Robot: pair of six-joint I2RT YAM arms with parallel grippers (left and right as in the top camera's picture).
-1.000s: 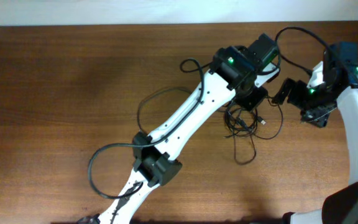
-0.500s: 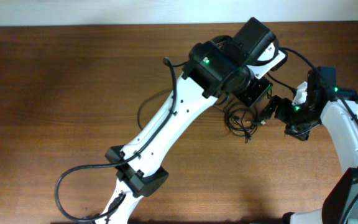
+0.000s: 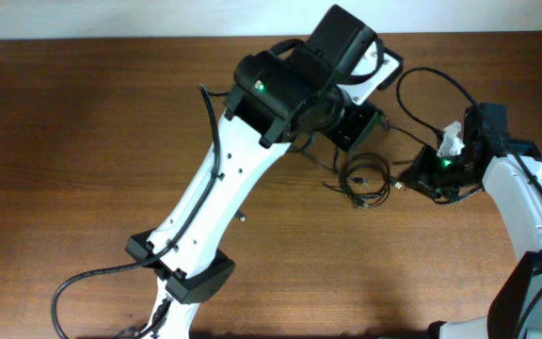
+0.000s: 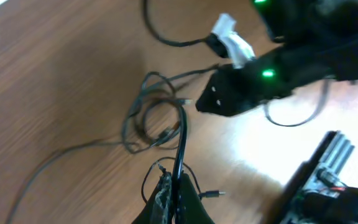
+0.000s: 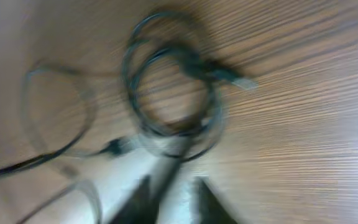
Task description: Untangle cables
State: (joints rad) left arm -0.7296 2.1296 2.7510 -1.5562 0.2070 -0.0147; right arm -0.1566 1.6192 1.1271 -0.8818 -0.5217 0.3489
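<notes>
The cables (image 3: 365, 181) lie bunched in a small black coil on the brown table (image 3: 83, 141), right of centre. My left gripper (image 3: 352, 130) hovers just up-left of the coil. In the left wrist view, this gripper (image 4: 176, 194) is shut on one black strand that runs up to the coil (image 4: 154, 121); a small silvery plug (image 4: 213, 195) sticks out beside the fingers. My right gripper (image 3: 408, 181) sits at the coil's right edge. The blurred right wrist view shows its jaws (image 5: 176, 199) a little apart, a strand running between them below the coil (image 5: 173, 93).
The left arm's white links (image 3: 215, 198) cross the table diagonally from the bottom left. The right arm's own thick black wire (image 3: 431, 80) loops at the upper right. The wall edge (image 3: 158, 36) runs along the back.
The left gripper has moved up and to the left, still holding its strand, drawing the bunch tighter. The right gripper has come left to the coil, its jaws much narrower.
</notes>
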